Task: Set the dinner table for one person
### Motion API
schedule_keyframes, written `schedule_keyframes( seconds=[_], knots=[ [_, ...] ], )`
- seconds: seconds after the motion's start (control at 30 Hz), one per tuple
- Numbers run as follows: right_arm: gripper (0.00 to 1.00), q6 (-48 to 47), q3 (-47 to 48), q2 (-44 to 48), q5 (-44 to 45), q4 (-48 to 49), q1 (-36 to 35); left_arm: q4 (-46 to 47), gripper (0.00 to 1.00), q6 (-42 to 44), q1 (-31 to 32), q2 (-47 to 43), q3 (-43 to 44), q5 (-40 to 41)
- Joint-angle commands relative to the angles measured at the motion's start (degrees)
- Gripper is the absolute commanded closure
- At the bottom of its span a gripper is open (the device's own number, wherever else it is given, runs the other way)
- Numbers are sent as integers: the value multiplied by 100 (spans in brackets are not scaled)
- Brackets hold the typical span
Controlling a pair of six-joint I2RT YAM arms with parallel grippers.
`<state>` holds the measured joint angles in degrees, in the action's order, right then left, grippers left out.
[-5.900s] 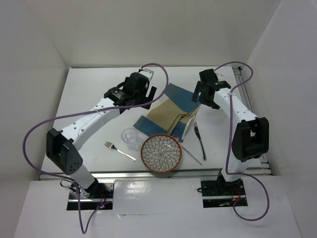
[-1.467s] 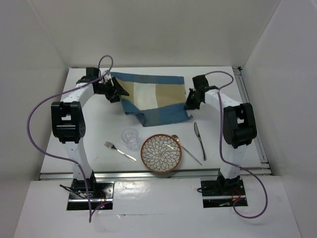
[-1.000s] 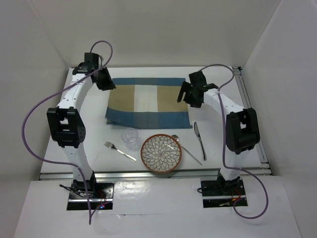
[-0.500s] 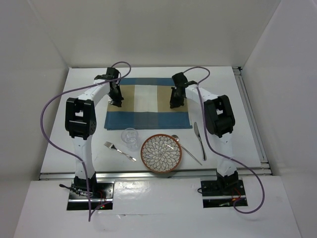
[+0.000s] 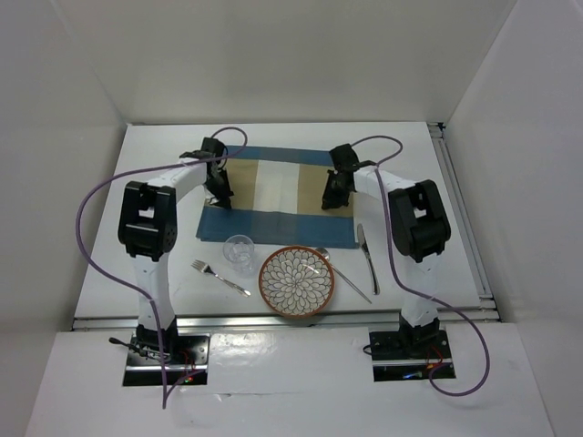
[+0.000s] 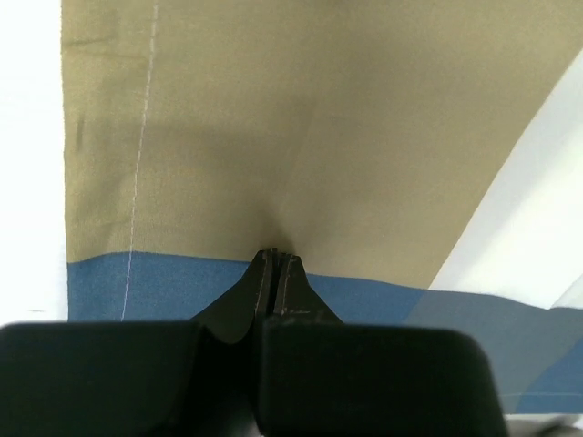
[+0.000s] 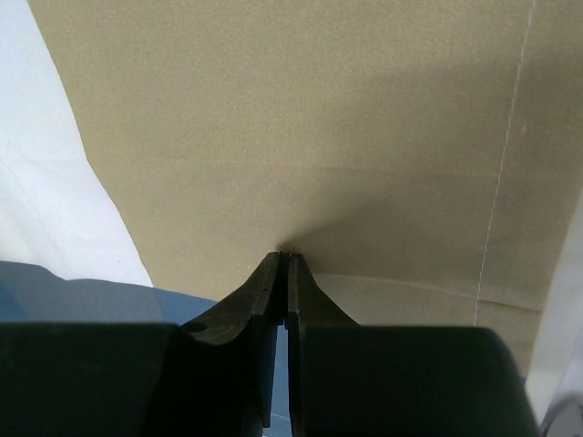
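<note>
Top external: table (image 5: pixel 155 182) lying under mat (image 5: pixel 273 187), spreading past it on every side. Just near of mat: clear glass (image 5: pixel 240 254), plate (image 5: pixel 298 281) with petal pattern fully showing, fork (image 5: pixel 219 278), spoon (image 5: pixel 344 273), knife (image 5: pixel 367 257). Left gripper (image 5: pixel 219 198) tips-down on mat's left tan band, clamped on a pucker of cloth. Right gripper (image 5: pixel 330 200) likewise on right tan band, both arms bowed inward

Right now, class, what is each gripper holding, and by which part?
Both hold the striped placemat. The left gripper pinches a pucker in its left tan stripe, the right gripper one in its right tan stripe.
</note>
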<state>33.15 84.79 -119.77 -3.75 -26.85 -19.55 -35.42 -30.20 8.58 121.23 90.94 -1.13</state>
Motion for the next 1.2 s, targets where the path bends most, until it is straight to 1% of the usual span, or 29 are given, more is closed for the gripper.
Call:
schedule_keyframes(
  seconds=[0.0, 0.1, 0.2, 0.3, 0.43, 0.73, 0.93, 1.0, 1.03, 1.07, 1.1, 1.13, 1.17],
  knots=[
    [97, 16, -551, 128, 252, -321, 215, -62, 100, -30, 381, 94, -375, -265],
    [97, 16, -701, 251, 462, -321, 337, -62, 100, -30, 513, 33, -436, -143],
    [97, 16, -806, 252, 463, -321, 460, -62, 100, -92, 513, -99, -559, -142],
    [97, 16, -807, 305, 463, -321, 461, -62, 100, -145, 513, -249, -796, -73],
    [97, -36, -807, 305, 392, -321, 461, -175, 100, -197, 513, -372, -797, 244],
    [97, -36, -921, 357, 322, -215, 461, -176, 100, -197, 460, -600, -972, 297],
    [97, -317, -421, 357, 199, -276, 408, -229, 100, -197, 460, -925, -972, 359],
    [95, -388, -88, 357, 199, -382, 347, -229, 94, -250, 460, -1092, -920, 359],
    [95, -440, 10, 418, 199, -487, 347, -289, 87, -250, 460, -1145, -920, 437],
    [95, -441, 98, 488, 260, -575, 286, -290, 87, -250, 460, -1145, -868, 438],
    [93, -441, 229, 576, 409, -645, 285, -290, 84, -250, 460, -1232, -797, 516],
    [89, -388, 231, 786, 471, -768, 233, -368, 83, -250, 460, -1312, -736, 578],
    [82, -388, 231, 936, 472, -769, 232, -421, 80, -189, 460, -1312, -683, 578]
  ],
)
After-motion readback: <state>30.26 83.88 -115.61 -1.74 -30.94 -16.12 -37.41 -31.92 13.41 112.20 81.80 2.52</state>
